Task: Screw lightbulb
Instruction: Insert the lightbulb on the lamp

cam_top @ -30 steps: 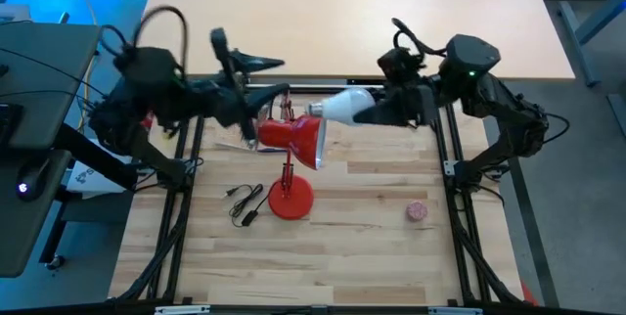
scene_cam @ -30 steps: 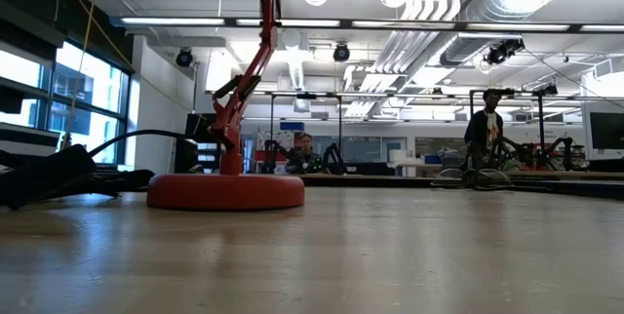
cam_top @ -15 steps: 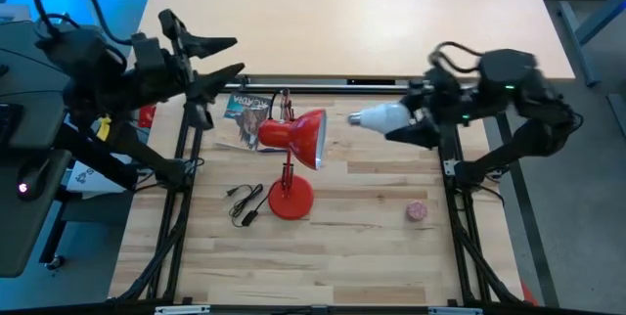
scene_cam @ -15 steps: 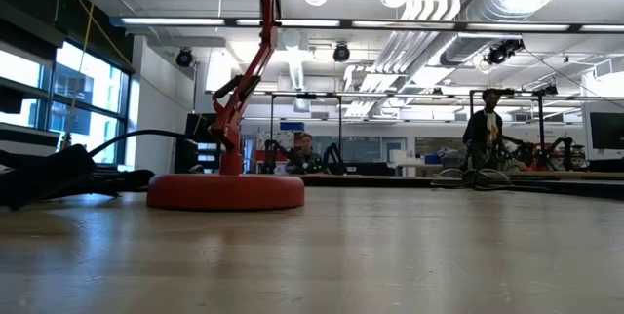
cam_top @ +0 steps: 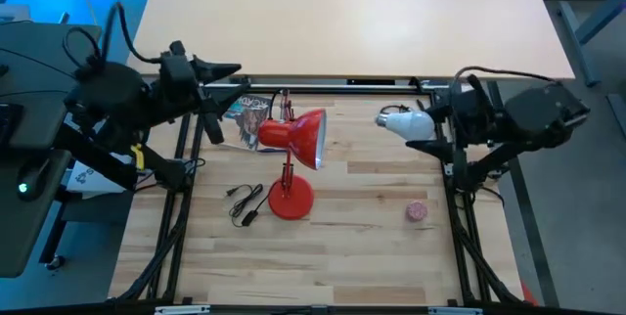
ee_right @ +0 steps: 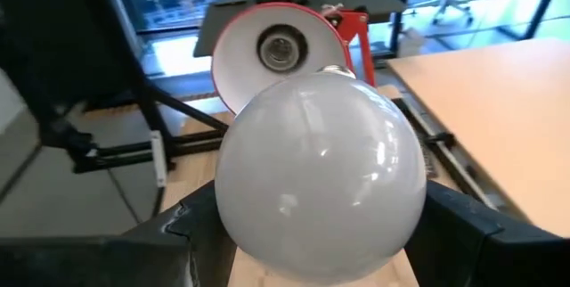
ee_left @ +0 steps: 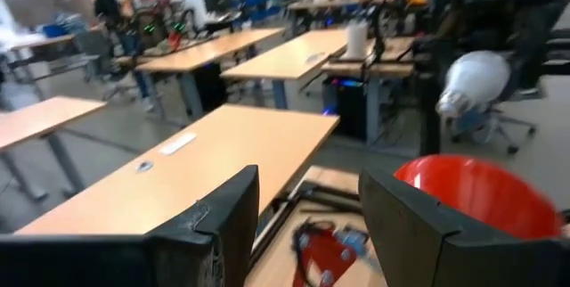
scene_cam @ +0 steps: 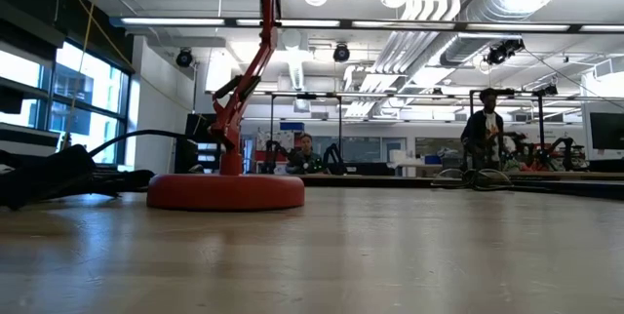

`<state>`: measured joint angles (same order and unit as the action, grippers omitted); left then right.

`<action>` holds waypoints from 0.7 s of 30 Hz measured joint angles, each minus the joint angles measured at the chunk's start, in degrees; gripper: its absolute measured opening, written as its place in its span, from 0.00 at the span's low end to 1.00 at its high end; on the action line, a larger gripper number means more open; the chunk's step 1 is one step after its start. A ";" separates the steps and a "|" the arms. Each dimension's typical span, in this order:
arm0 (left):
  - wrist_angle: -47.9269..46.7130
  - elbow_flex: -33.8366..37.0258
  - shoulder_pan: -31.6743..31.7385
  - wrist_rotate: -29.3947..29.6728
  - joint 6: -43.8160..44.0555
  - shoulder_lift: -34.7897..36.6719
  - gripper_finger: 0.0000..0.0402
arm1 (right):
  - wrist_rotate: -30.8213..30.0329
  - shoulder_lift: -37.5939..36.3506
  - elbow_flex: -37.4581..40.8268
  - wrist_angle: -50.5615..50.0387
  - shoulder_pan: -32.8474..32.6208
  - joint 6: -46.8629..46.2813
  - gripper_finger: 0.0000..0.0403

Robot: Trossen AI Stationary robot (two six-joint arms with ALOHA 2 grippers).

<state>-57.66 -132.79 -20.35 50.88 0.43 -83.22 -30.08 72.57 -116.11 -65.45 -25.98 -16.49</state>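
Since half a second earlier, only the right arm has been drawn back outward: the right gripper point(cam_top: 435, 124) is now seen by the right rail of the table point(cam_top: 372, 247), carrying the lightbulb point(cam_top: 409, 122) farther from the red lamp point(cam_top: 293, 144), and the left gripper point(cam_top: 223, 80) is near the left rail. A white, pear-shaped globe is shown in the right wrist view point(ee_right: 321, 176), clamped between the two dark fingers point(ee_right: 191, 220), with its base pointed at the shade's empty socket. The left gripper point(ee_left: 307, 207) is held open with nothing between its fingers. The bulb's screw base is mostly hidden behind the globe, and neither gripper is caught in the low view.
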 joint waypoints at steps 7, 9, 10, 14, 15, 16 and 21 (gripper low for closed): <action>-6.05 0.00 0.09 1.18 3.24 -0.02 0.46 | -2.47 -1.40 9.59 2.36 -2.58 -4.59 0.61; -6.01 0.00 1.37 -0.05 1.41 -0.01 0.46 | -1.07 -1.90 13.60 6.19 -2.31 -5.73 0.61; -5.99 0.00 2.41 -1.65 0.75 0.15 0.46 | -0.44 -2.19 15.18 8.45 -1.81 -5.81 0.61; -6.71 0.00 7.19 -11.02 0.90 1.14 0.46 | 1.21 -3.81 18.07 16.43 0.81 -5.99 0.61; -7.44 0.00 8.36 -13.20 1.15 1.47 0.46 | 1.11 -4.08 18.07 17.94 1.39 -5.93 0.61; -8.69 0.00 9.52 -15.27 1.74 1.77 0.46 | 1.00 -4.30 18.07 19.56 1.74 -5.46 0.61; -17.10 3.29 14.35 -24.21 5.99 3.99 0.46 | 0.30 -3.98 19.57 27.50 3.15 -4.00 0.61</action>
<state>-74.76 -129.50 -6.00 26.68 6.42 -79.23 -29.77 68.59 -96.54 -37.95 -22.83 -20.49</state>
